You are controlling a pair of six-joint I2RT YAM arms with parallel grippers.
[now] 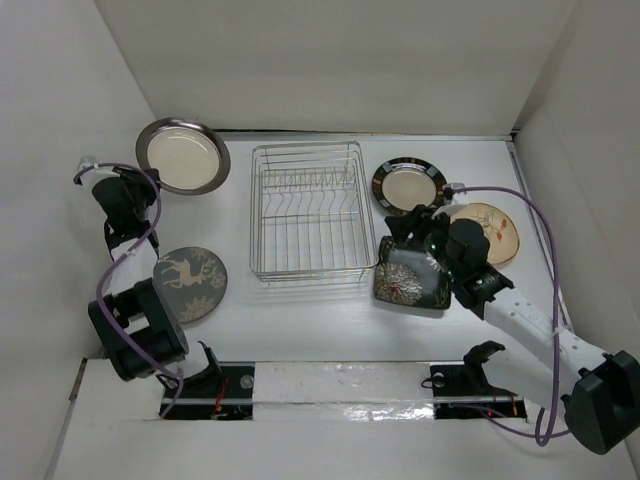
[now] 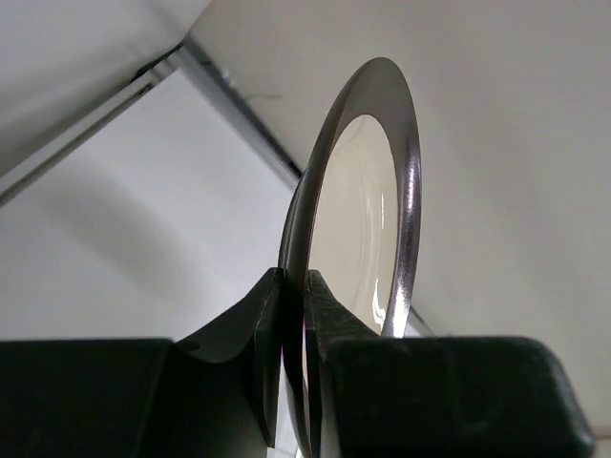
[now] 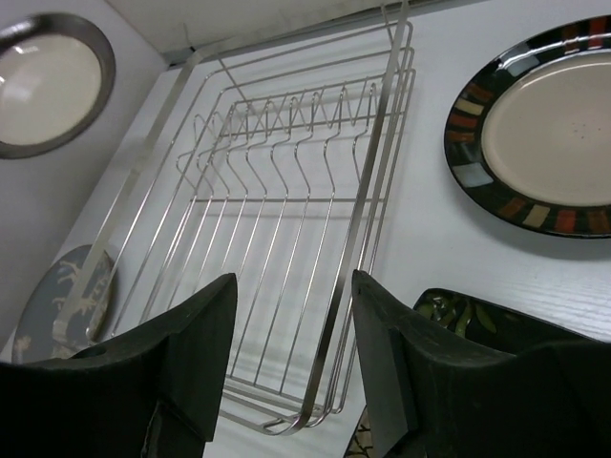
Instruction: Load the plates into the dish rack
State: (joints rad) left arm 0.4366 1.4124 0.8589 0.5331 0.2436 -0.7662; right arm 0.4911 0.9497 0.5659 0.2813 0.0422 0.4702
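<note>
The first plate is in hand: the left gripper point(image 2: 293, 286) is clenched on the rim of the steel plate point(image 2: 368, 210), left of the rack point(image 1: 300, 210) near its far corner. I judge the next move calls for carrying it over the rack and lowering it on edge between prongs. The right gripper point(image 3: 293, 279) is released, holding nothing, over the square plate point(image 1: 410, 278) just right of the rack. The left wrist view and the top view show the grip; the top view shows the rack without plates
</note>
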